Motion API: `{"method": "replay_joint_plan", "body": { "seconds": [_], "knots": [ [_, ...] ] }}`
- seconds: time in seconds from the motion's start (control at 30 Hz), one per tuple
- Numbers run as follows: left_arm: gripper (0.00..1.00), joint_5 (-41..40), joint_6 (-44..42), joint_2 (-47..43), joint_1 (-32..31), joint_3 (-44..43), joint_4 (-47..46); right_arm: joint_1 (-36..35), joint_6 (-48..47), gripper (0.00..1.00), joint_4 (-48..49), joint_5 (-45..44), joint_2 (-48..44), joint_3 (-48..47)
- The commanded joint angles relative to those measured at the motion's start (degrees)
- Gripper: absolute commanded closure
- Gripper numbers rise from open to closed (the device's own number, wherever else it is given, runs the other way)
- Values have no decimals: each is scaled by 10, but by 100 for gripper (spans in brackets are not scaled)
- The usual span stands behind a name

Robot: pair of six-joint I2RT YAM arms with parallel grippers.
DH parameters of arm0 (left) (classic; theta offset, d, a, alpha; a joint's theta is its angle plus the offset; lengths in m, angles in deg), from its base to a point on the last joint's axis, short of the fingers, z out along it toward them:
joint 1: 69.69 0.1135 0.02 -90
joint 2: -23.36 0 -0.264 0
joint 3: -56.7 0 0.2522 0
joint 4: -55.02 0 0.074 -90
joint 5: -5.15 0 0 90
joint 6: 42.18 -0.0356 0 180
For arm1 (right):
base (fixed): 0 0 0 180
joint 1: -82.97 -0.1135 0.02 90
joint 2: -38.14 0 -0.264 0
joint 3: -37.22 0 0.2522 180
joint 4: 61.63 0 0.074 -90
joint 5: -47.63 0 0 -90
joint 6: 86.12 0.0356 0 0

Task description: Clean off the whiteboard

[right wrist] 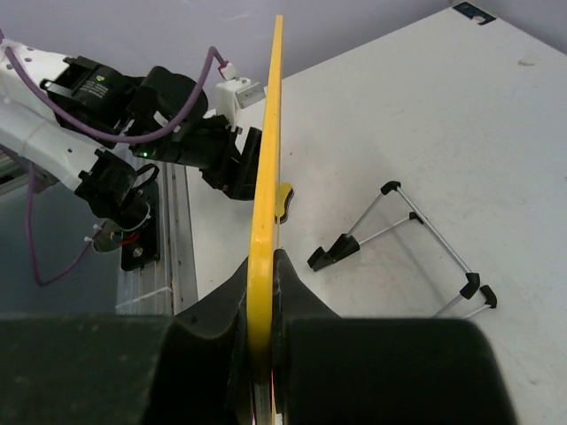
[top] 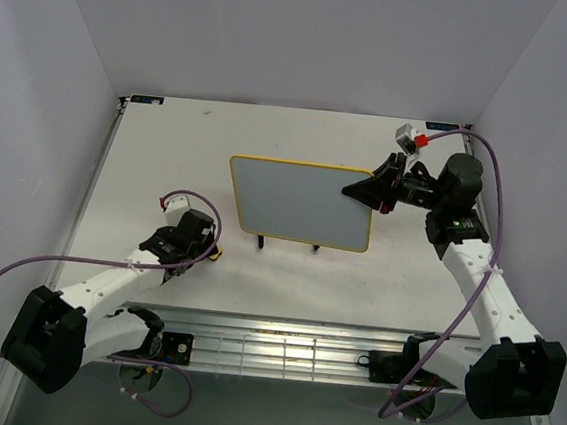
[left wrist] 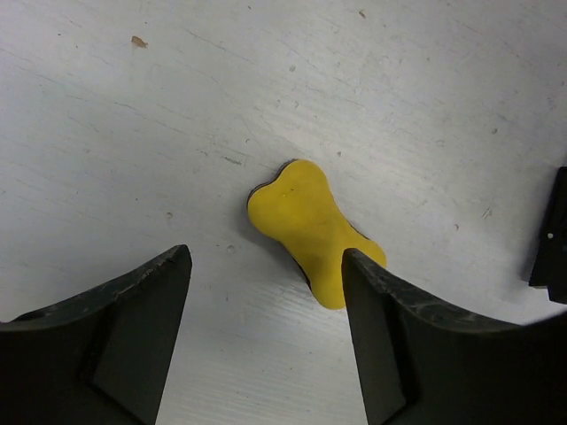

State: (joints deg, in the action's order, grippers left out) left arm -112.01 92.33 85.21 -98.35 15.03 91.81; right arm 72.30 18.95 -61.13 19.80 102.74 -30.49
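Observation:
The whiteboard (top: 300, 202), white with a thin yellow frame, is held up off the table, its face plain in the top view. My right gripper (top: 369, 192) is shut on its right edge; the right wrist view shows the board edge-on (right wrist: 266, 177) between the fingers (right wrist: 301, 301). The yellow sponge eraser (left wrist: 310, 228) lies flat on the table. My left gripper (left wrist: 266, 266) is open just above it, one finger (left wrist: 390, 310) over the eraser's near end; it also shows in the top view (top: 200, 248).
The black wire stand (right wrist: 399, 239) lies on the table under the board, its feet showing in the top view (top: 263, 241). The small grey and red object (top: 409, 137) at the back right is the camera on my right wrist. A metal rail (top: 280, 348) runs along the near edge.

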Motion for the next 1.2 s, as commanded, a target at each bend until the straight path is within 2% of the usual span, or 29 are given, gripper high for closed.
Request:
{"method": "replay_joint_plan", "body": {
  "seconds": [0.0, 0.17, 0.23, 0.33, 0.4, 0.47, 0.53, 0.67, 0.77, 0.87, 1.17],
  "knots": [
    [20, 8, 7, -35, 0, -19, 15, 0, 2, 92, 128, 16, 32, -4],
    [12, 13, 3, -128, 0, -51, 65, -7, -6, 92, 128, 39, 93, -38],
    [2, 11, 1, -149, 0, -68, 96, -13, -10, 92, 129, 46, 113, -48],
    [2, 45, -20, -196, -1, -84, 98, -22, -13, 92, 137, 69, 144, -63],
    [2, 125, -85, -211, 0, -95, 82, -26, -12, 92, 143, 80, 161, -74],
    [2, 160, -122, -207, -1, -126, 99, -26, -25, 92, 115, 90, 186, -102],
    [2, 166, -136, -216, 0, -142, 131, -27, -31, 92, 118, 88, 204, -112],
    [2, 201, -173, -274, -1, -148, 118, -26, -45, 92, 98, 103, 245, -149],
    [2, 192, -182, -312, -1, -132, 106, -26, -62, 92, 84, 117, 275, -178],
    [2, 217, -192, -334, -1, -117, 86, -26, -134, 92, -4, 133, 305, -210],
    [2, 223, -196, -333, -1, -115, 83, -7, -171, 92, -28, 161, 350, -225]
  ]
}}
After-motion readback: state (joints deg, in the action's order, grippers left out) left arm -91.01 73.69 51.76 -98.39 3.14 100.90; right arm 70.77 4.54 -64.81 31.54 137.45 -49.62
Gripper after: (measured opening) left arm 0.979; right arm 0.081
